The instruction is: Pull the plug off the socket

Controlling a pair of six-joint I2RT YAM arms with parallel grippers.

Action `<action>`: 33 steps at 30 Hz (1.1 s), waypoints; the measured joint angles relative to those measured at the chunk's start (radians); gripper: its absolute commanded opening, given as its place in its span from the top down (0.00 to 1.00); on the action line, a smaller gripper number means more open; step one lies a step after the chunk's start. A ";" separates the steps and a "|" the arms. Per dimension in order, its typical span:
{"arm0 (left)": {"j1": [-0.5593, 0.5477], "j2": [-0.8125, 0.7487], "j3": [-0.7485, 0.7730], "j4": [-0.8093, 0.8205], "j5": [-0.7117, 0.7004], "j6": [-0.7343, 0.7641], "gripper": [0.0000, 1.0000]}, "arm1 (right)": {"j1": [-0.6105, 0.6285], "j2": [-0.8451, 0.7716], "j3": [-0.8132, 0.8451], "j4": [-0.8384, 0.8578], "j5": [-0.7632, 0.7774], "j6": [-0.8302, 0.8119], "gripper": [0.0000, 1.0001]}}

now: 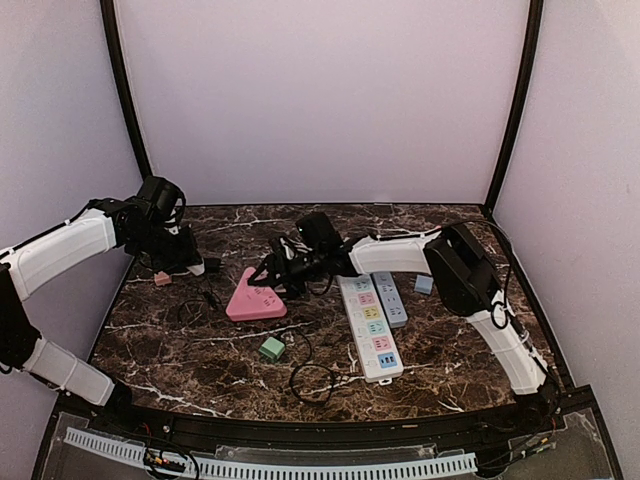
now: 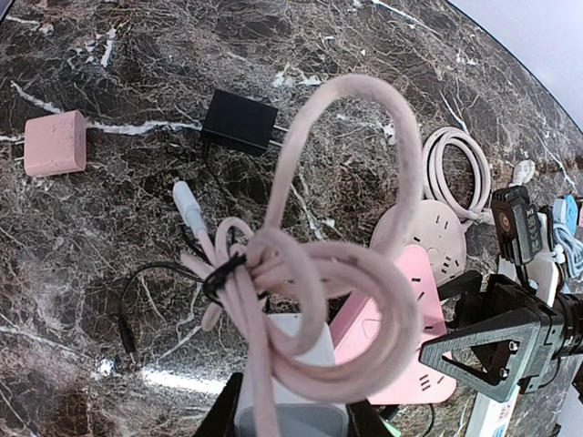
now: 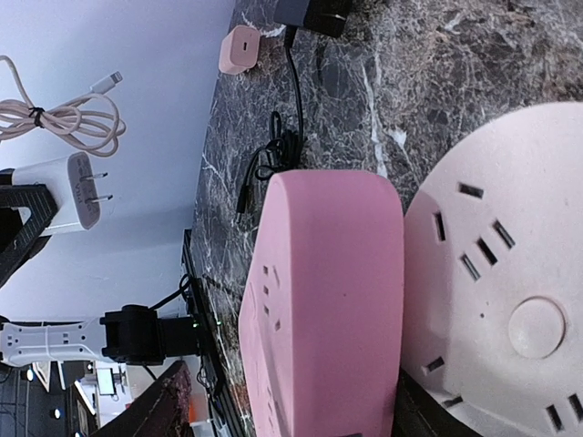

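From above, the left gripper (image 1: pixel 188 258) grips the plug (image 1: pixel 196 266), well apart at 10 o'clock of the socket (image 1: pixel 255 296). The right gripper (image 1: pixel 290 265) sits at the socket's 2 o'clock end.

Left wrist: jaws are closed on the plug, with the cable (image 2: pixel 346 273) coiled.

Right wrist: jaws are opening at the socket. The prongs (image 3: pixel 100 187) are bare. No legible writing.

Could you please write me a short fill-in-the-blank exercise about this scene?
1. The left gripper holds a ____ charger with a bundled pink cable.
2. The charger shows ____ bare prongs, plugged into nothing.
3. The right gripper opens at the triangular ____ socket.

Missing words: white; two; pink.
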 measured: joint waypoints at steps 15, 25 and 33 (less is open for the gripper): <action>0.006 0.000 0.000 0.007 0.005 0.004 0.99 | 0.044 0.031 0.096 -0.128 0.057 -0.103 0.31; 0.006 0.000 -0.004 0.013 0.005 0.004 0.99 | 0.121 0.077 0.198 -0.306 0.164 -0.231 0.27; 0.024 0.000 -0.055 0.043 0.006 -0.013 0.99 | 0.134 0.053 0.238 -0.423 0.374 -0.409 0.21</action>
